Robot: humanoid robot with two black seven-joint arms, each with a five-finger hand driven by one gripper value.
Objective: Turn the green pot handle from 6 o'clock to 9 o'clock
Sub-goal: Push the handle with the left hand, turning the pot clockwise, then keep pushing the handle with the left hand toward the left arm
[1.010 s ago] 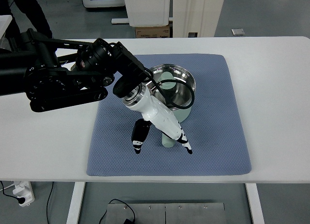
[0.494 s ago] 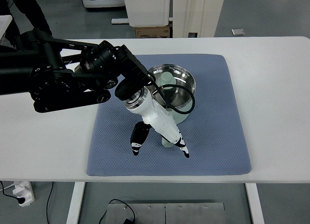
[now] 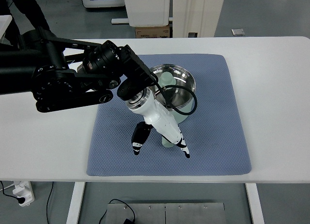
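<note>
A pale green pot with a shiny steel inside stands on the blue mat. Its green handle points toward the near edge, mostly hidden under my hand. My left hand, white with black fingertips, comes in from the left on a black arm and lies over the handle. Its fingers point down and are spread, one on each side of the handle tip. I cannot see a closed grasp on the handle.
The mat lies on a white table. A black cable loops from the wrist over the pot's rim. A cardboard box and white furniture stand on the floor behind the table.
My left hand has shifted slightly to the right and down along the handle. The pot has barely moved.
</note>
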